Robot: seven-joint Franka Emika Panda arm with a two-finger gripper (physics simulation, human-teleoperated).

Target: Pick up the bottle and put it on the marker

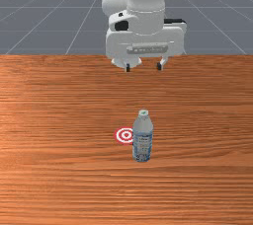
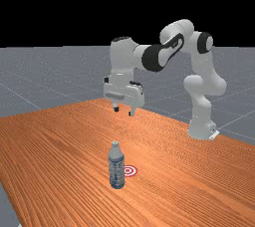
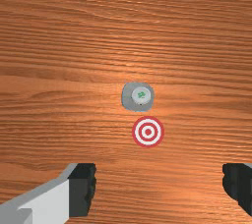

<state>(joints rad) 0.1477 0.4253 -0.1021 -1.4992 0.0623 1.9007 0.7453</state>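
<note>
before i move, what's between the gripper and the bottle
The red-and-white marker: in the wrist view it lies flat on the table between the gripper and the bottle.

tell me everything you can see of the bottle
The bottle looks like clear plastic, with a narrow neck, a white cap bearing a small green mark, and a printed label in blue and white. It stands upright on the table, beside the round marker, not on it. The gripper is away from it, open.
</note>
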